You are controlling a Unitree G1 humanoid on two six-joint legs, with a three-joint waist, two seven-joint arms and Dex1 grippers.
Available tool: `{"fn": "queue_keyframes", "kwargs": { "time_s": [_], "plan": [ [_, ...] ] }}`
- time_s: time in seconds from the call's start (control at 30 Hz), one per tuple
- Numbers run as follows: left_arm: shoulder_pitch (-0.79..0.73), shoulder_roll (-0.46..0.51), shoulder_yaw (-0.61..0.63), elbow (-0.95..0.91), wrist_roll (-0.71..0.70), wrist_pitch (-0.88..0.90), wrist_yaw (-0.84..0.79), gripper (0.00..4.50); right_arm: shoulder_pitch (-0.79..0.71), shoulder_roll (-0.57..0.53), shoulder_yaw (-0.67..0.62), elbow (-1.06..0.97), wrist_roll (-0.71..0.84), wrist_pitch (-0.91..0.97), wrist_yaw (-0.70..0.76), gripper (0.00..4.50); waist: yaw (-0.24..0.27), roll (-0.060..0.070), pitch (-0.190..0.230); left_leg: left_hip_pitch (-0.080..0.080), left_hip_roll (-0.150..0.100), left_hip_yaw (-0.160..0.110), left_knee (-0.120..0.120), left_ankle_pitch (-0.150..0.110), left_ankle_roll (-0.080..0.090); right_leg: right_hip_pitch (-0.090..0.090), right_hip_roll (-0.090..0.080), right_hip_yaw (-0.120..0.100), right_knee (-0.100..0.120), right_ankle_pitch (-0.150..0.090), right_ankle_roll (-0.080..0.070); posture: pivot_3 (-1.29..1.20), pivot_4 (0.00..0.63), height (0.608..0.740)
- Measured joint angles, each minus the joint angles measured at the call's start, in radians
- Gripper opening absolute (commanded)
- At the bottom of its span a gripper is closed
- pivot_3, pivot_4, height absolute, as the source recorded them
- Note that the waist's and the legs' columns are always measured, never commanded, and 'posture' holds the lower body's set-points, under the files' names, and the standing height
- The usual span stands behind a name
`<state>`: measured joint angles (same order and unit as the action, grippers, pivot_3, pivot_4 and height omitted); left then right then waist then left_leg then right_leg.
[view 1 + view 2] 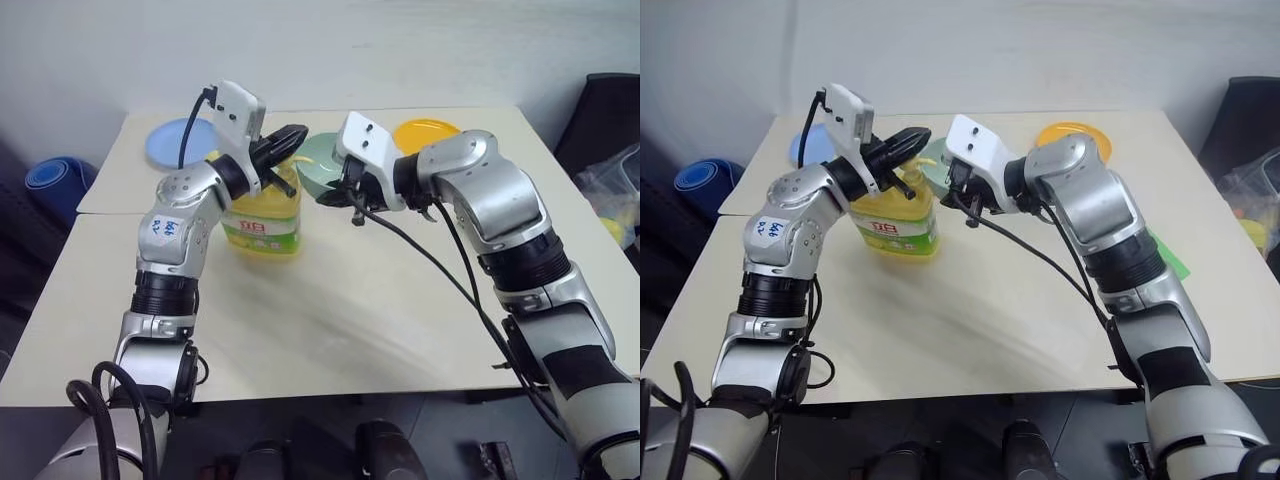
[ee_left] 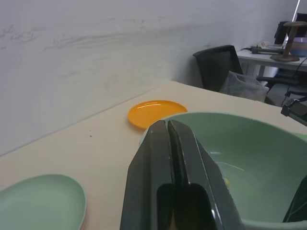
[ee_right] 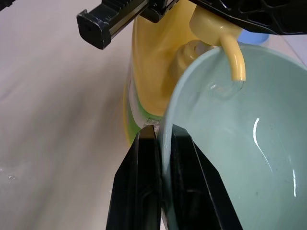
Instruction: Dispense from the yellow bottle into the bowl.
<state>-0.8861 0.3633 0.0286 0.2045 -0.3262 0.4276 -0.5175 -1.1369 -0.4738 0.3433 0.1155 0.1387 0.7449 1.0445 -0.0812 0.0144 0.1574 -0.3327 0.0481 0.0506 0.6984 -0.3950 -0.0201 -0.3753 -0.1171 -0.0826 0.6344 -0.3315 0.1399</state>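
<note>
The yellow bottle stands upright on the pale table, its long axis vertical and its green-white label facing the robot. Its pump top is under the left gripper, whose two black fingers are pressed together with nothing between them and lie across the pump head, pointing toward the robot's right and slightly upward. The pump's curved yellow spout reaches out over the rim of the bowl and bends down, its open end aimed into the bowl's interior. The bowl, a deep pale mint-green one, is held off the table just to the right of the bottle's top, tilted a little so its opening faces up and toward the bottle. The right gripper is clamped on the bowl's near rim, one finger outside the wall and the other inside, and it points forward, leftward and somewhat down. A small clear patch of liquid shows on the bowl's inner wall below the spout. Farther back on the table lie an orange plate to the right, a blue plate to the left, and a flat pale green plate seen from the left wrist view.
</note>
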Motion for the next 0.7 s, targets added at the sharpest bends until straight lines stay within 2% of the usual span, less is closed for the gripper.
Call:
{"fn": "queue_keyframes", "kwargs": {
  "time_s": [0.33,0.47,0.57,0.63,0.7],
  "plan": [
    [0.015,-0.084,0.069,0.009,-0.021,-0.062,0.054,0.07,0.027,-0.017,-0.004,-0.012,0.008,-0.004,-0.012,0.00,0.008,0.001,-0.001,-0.003,0.000,-0.007,0.000,0.000,0.000,0.000,0.000,0.001,-0.005,0.000,0.000,0.00,0.150,0.740],
    [0.022,-0.108,0.167,0.034,-0.123,-0.123,-0.004,0.07,0.122,-0.099,-0.038,-0.014,0.008,-0.046,-0.008,0.00,0.025,-0.003,0.004,-0.011,-0.001,-0.007,0.001,0.000,0.000,-0.006,0.000,-0.001,-0.006,0.000,0.000,0.00,0.150,0.740],
    [0.042,-0.079,0.232,-0.008,-0.201,-0.159,-0.083,0.07,0.199,-0.142,-0.070,0.000,0.009,-0.073,-0.007,0.00,0.026,-0.004,0.005,-0.024,-0.001,-0.006,0.003,0.000,0.000,-0.018,-0.001,-0.004,-0.005,0.000,0.000,0.00,0.150,0.740],
    [0.089,-0.048,0.241,-0.076,-0.246,-0.166,-0.161,0.07,0.272,-0.160,-0.093,0.027,0.009,-0.134,-0.006,0.00,0.025,-0.004,0.005,-0.023,-0.001,-0.004,0.003,0.000,0.000,-0.018,0.000,-0.007,-0.005,0.000,0.000,0.00,0.150,0.740],
    [0.188,0.017,0.229,-0.176,-0.285,-0.163,-0.269,0.07,0.370,-0.165,-0.129,0.078,0.009,-0.283,0.000,0.00,0.019,-0.004,0.005,-0.022,-0.001,-0.004,0.000,0.000,0.000,-0.018,0.000,-0.007,-0.006,0.000,0.000,0.00,0.150,0.740]
  ]
}}
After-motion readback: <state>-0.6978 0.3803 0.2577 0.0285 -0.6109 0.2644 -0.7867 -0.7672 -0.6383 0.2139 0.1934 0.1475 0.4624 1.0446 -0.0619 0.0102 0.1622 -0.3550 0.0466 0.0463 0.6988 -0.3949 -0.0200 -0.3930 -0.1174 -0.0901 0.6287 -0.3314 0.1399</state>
